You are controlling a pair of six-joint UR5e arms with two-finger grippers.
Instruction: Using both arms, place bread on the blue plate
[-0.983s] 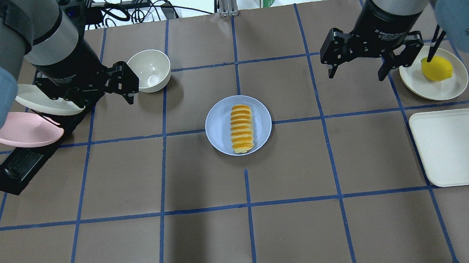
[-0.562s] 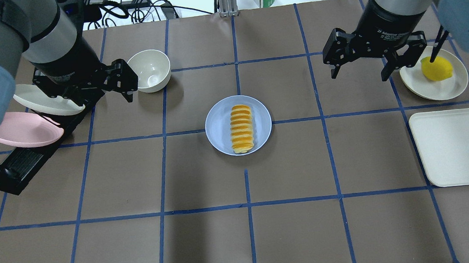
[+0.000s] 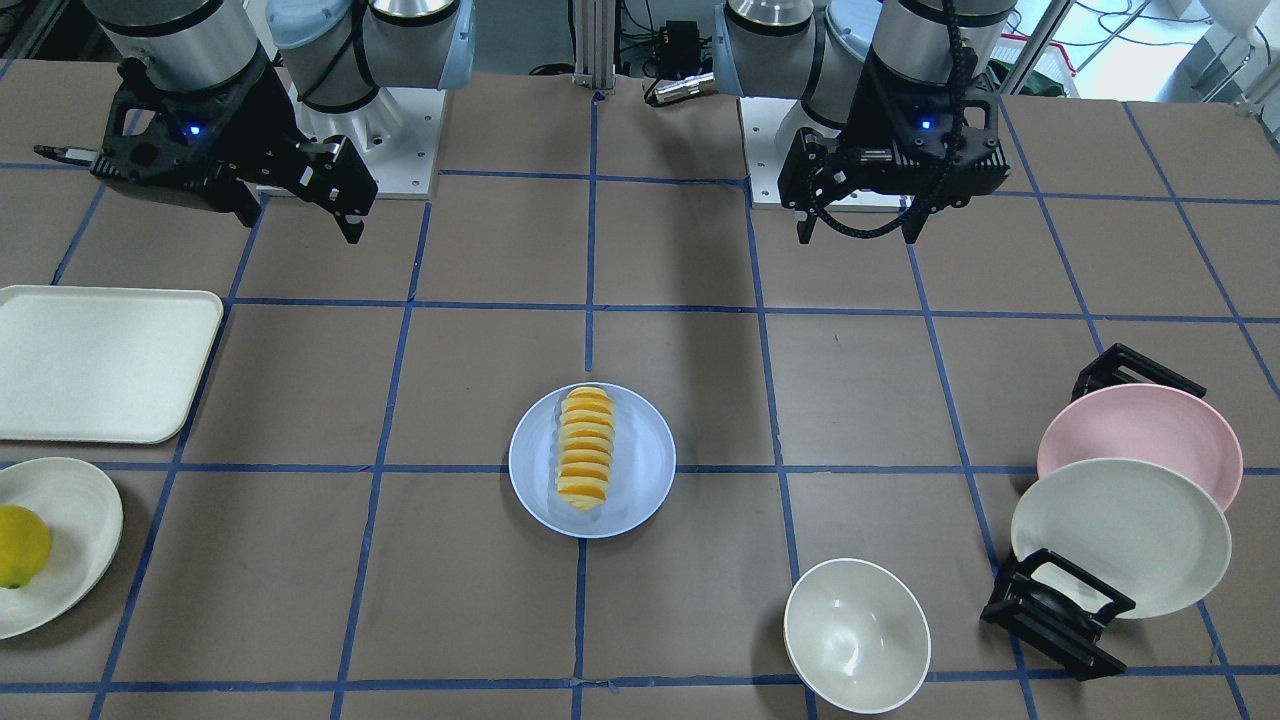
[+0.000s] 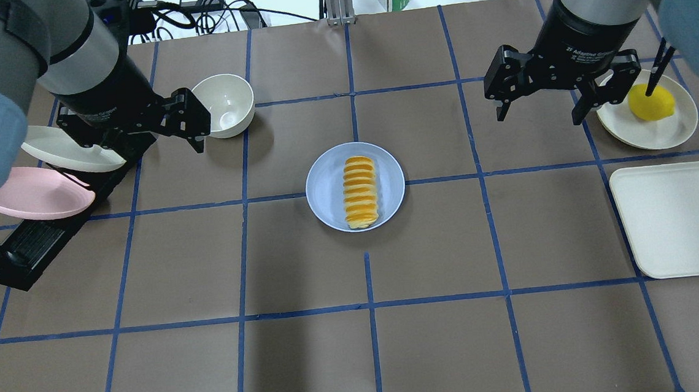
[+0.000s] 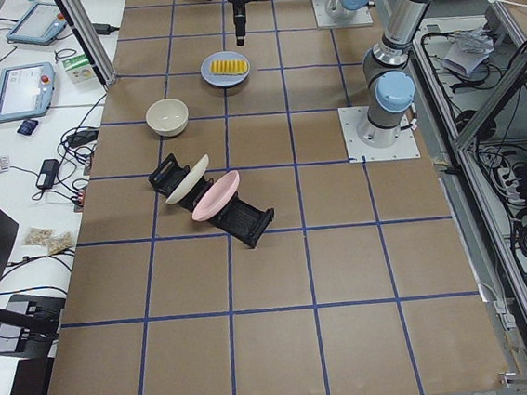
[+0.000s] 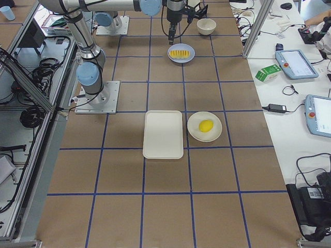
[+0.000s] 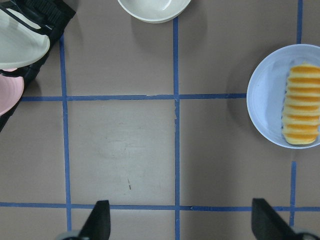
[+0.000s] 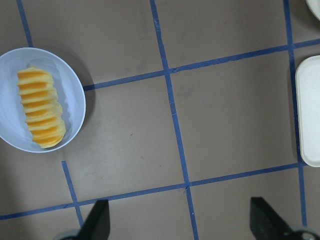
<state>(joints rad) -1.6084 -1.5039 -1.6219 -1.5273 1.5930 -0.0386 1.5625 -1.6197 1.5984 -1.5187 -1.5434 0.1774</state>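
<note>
The bread (image 4: 360, 192) lies lengthwise on the blue plate (image 4: 323, 191) at the table's middle; they also show in the front view as bread (image 3: 585, 450) on plate (image 3: 645, 470). My left gripper (image 4: 158, 149) is open and empty, raised well to the plate's left, next to the bowl. My right gripper (image 4: 539, 118) is open and empty, raised well to the plate's right. The left wrist view shows the bread (image 7: 300, 105) at its right edge, the right wrist view shows the bread (image 8: 41, 107) at its left edge, each far from the open fingers.
A white bowl (image 4: 224, 104) stands by the left gripper. A black rack (image 4: 33, 243) holds a cream plate (image 4: 63, 153) and a pink plate (image 4: 36, 196). At the right, a lemon (image 4: 650, 103) sits on a cream plate (image 4: 680, 128), above a white tray (image 4: 683, 219).
Both grippers have shifted only slightly and stay open. The bread and the plate have not moved.
</note>
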